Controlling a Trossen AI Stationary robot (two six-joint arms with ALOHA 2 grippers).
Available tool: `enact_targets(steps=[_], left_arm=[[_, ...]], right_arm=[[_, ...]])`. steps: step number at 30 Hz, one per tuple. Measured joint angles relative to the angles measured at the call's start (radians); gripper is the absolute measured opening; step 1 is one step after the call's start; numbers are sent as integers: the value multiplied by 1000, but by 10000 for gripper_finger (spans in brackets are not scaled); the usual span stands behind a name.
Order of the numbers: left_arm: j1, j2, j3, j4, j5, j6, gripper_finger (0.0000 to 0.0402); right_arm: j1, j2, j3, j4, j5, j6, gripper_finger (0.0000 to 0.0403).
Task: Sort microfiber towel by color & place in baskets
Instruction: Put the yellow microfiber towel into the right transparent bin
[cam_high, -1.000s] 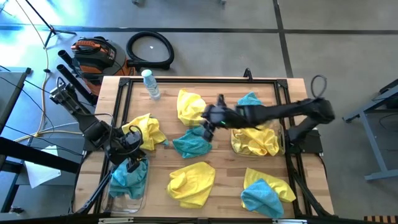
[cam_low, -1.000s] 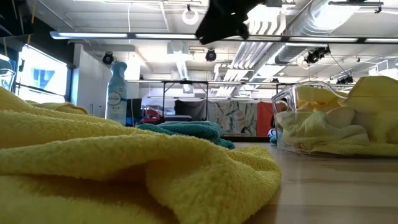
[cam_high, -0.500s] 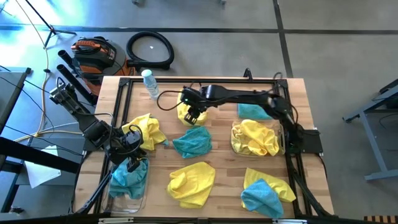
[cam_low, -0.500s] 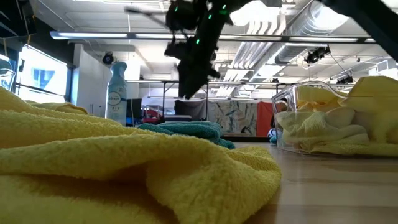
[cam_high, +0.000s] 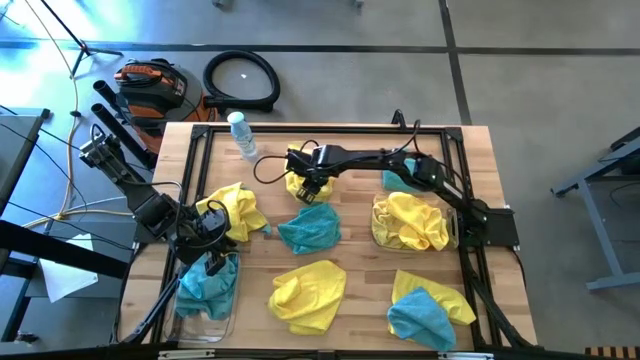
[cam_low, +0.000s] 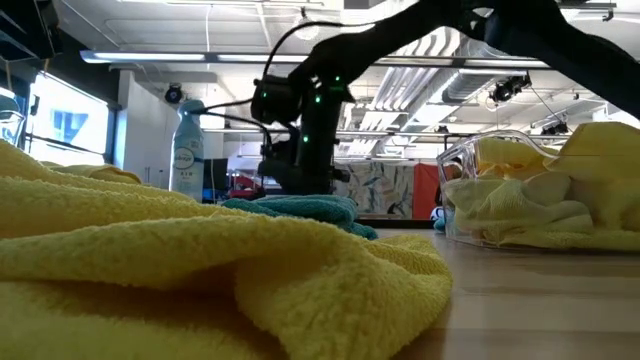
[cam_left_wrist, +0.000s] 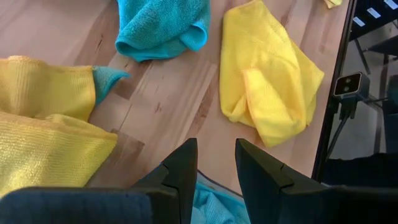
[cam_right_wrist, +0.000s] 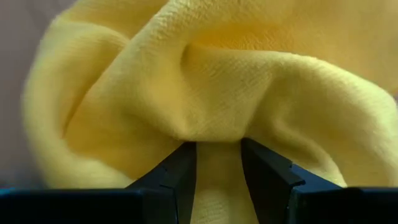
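Since the earlier high view, the right arm has stretched from the table's middle toward 11 o'clock and dropped low. Its right end effector (cam_high: 312, 181) now sits on a crumpled yellow towel (cam_high: 300, 165), fingers (cam_right_wrist: 180, 171) still apart around a fold of the fuzzy cloth. The wooden tabletop (cam_high: 365, 270) holds more yellow and teal towels. The right basket (cam_high: 452, 225) at 3 o'clock holds yellow ones; the left basket (cam_high: 228, 305) at 8 o'clock holds teal. The left end effector (cam_left_wrist: 214, 165) hangs slightly open above it, empty. The spray bottle (cam_low: 186, 148) label is unreadable.
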Motion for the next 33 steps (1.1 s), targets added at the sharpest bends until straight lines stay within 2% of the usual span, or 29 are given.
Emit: enact_targets(steps=[8,10,14,18,21,24,29,33], left_arm=[[0,0,0,0,-40,16,99],[0,0,0,-1,-59,17,99],[0,0,0,-31,-74,17,99],[0,0,0,-36,-74,17,99],[0,0,0,-37,-74,17,99],[0,0,0,-37,-74,19,99],[0,1,0,-38,-74,42,99],[0,1,0,-37,-83,51,99]], right_arm=[[-5,29,4,9,-33,-15,118],[-10,30,4,8,-62,-16,98],[-21,26,3,-11,-92,-1,19],[-33,-10,-4,-65,-126,52,16],[-27,-85,-7,-75,-126,75,4],[0,-184,-2,-93,-88,106,6],[70,-346,-4,-151,75,162,3],[142,-471,-1,-213,153,228,2]])
